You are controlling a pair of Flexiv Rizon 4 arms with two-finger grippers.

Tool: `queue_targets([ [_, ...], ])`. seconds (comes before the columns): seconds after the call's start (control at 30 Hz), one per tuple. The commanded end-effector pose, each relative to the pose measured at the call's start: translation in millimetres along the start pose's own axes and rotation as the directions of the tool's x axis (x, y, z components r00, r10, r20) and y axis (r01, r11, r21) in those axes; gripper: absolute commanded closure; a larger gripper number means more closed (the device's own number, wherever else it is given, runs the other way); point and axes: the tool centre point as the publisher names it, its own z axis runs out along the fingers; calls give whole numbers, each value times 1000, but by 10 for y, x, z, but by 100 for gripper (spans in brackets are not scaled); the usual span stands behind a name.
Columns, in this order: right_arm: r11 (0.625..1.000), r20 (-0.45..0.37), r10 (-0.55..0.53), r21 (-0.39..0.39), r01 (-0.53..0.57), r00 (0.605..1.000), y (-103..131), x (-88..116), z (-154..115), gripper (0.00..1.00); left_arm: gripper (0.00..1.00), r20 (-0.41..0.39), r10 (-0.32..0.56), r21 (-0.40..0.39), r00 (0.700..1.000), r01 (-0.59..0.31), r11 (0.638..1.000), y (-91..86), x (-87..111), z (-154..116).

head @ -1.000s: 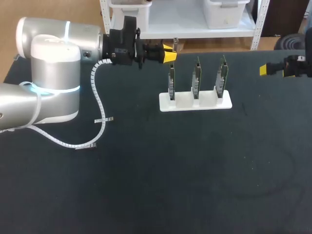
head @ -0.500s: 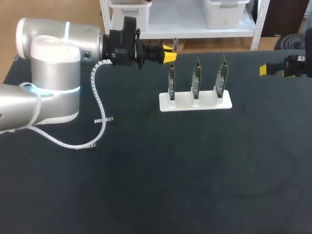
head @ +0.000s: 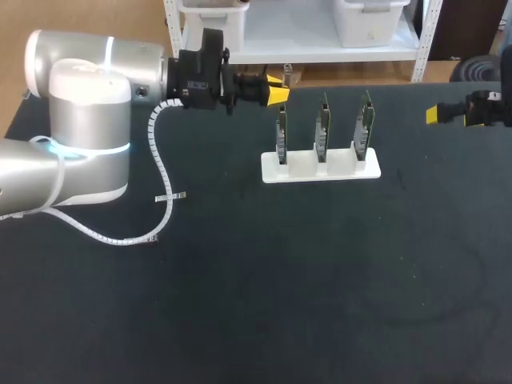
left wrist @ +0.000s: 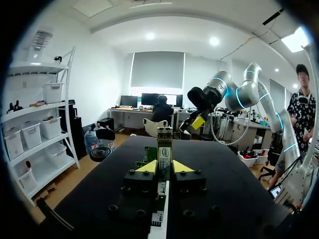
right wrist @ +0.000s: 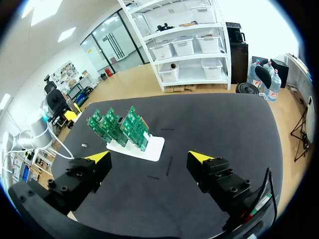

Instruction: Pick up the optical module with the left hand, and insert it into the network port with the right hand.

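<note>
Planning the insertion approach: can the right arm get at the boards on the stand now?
Likely yes. The right tool is open and empty, with only bare table between it and the nearest board on the white stand.

Head cam high behind, wrist cams low, facing opposite ways; all share board rack (head: 321, 170).

You see dark table (head: 320, 304) in foreground, wooden floor (head: 96, 12) past far edge, white shelving (head: 320, 53) with storage bins (head: 364, 20). White walls (left wrist: 99, 74), ceiling lights (left wrist: 215, 41), shaded window (left wrist: 157, 69).
</note>
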Motion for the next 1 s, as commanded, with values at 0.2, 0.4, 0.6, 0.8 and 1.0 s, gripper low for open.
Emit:
queue_targets([
  [0.2,998,16,-46,-40,47,999,-131,-107,-93,0,100,1,1,-7,1000,-1,1000,-20,4,-4],
  [0.4,929,-10,-286,-248,275,958,-109,-532,-59,0,100,1,1,-7,1000,-1,1000,-20,4,-4],
  [0.6,827,-82,-394,-465,315,915,137,-684,250,0,100,1,1,-7,1000,-1,1000,-20,4,-4],
  [0.8,838,-92,-392,-446,314,915,327,-677,421,0,100,1,1,-7,1000,-1,1000,-20,4,-4],
  [1.0,838,-92,-392,-446,314,915,327,-677,421,0,100,1,1,-7,1000,-1,1000,-20,4,-4],
])
